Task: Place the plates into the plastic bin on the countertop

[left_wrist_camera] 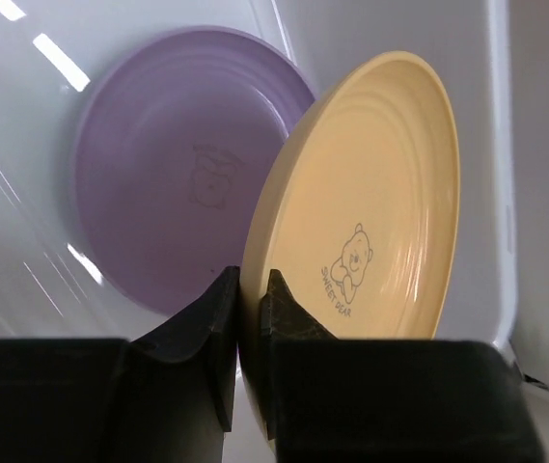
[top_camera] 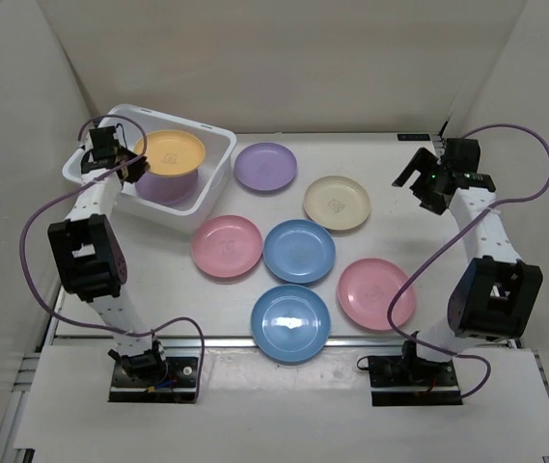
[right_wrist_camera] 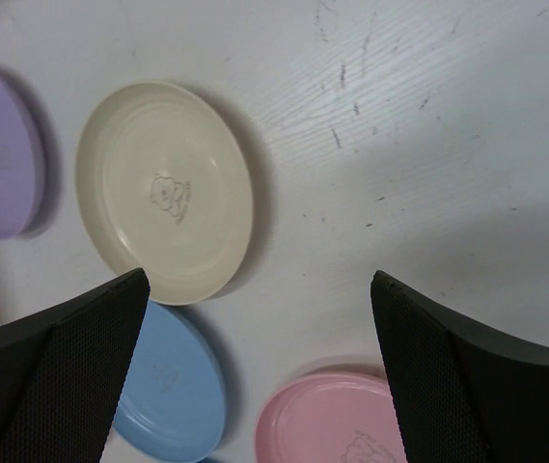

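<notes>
My left gripper (top_camera: 137,164) is shut on the rim of a yellow-orange plate (top_camera: 170,152) and holds it over the white plastic bin (top_camera: 218,164). A purple plate (top_camera: 168,188) lies in the bin beneath it. In the left wrist view the fingers (left_wrist_camera: 218,318) pinch the yellow plate (left_wrist_camera: 370,203) with the purple plate (left_wrist_camera: 173,169) behind. On the countertop (top_camera: 409,241) lie a purple plate (top_camera: 265,166), a cream plate (top_camera: 337,203), two pink plates (top_camera: 226,245) (top_camera: 377,293) and two blue plates (top_camera: 299,251) (top_camera: 290,322). My right gripper (top_camera: 424,178) is open above bare countertop, right of the cream plate (right_wrist_camera: 163,191).
White walls enclose the countertop on the left, back and right. A metal rail (top_camera: 284,340) runs along the near edge by the arm bases. Purple cables loop from both arms.
</notes>
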Controlling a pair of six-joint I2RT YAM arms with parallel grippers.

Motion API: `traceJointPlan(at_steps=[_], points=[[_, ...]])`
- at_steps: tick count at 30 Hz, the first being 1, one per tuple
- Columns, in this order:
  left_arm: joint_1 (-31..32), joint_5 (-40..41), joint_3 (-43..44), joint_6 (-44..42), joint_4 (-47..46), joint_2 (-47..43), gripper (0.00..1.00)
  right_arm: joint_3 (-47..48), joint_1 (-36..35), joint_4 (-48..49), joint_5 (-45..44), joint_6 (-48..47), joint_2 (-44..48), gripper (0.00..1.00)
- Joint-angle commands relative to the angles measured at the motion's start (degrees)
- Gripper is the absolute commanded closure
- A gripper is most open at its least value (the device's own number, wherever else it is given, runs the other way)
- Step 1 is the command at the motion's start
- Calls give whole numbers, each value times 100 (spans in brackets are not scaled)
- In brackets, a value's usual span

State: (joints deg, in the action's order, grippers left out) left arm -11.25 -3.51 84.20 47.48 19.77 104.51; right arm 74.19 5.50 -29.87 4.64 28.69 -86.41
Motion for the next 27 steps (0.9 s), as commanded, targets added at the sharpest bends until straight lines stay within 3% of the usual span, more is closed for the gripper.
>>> traceJointPlan(at_steps=[1, 12, 14, 16, 17, 27], points=[[-9, 324, 719, -90, 439, 270, 79, -98, 109, 113, -51, -170, -296, 1], [210, 1343, 2573, -283, 1881, 1475, 60, 60, -75, 368, -306, -293, -1175, 1], [211, 1326, 2697, -327, 2013, 1581, 48, 104, -154, 368, -402, -311, -1316, 1], [219, 1265, 2785, -345, 2031, 1616, 12, 113, -215, 385, -438, -329, -1413, 1], [219, 1239, 2812, -371, 2040, 1616, 1, 130, -268, 411, -447, -346, -1518, 1], [219, 1274, 3067, -555, 2303, 1669, 1, 543, -515, 332, -341, -469, -2266, 1]])
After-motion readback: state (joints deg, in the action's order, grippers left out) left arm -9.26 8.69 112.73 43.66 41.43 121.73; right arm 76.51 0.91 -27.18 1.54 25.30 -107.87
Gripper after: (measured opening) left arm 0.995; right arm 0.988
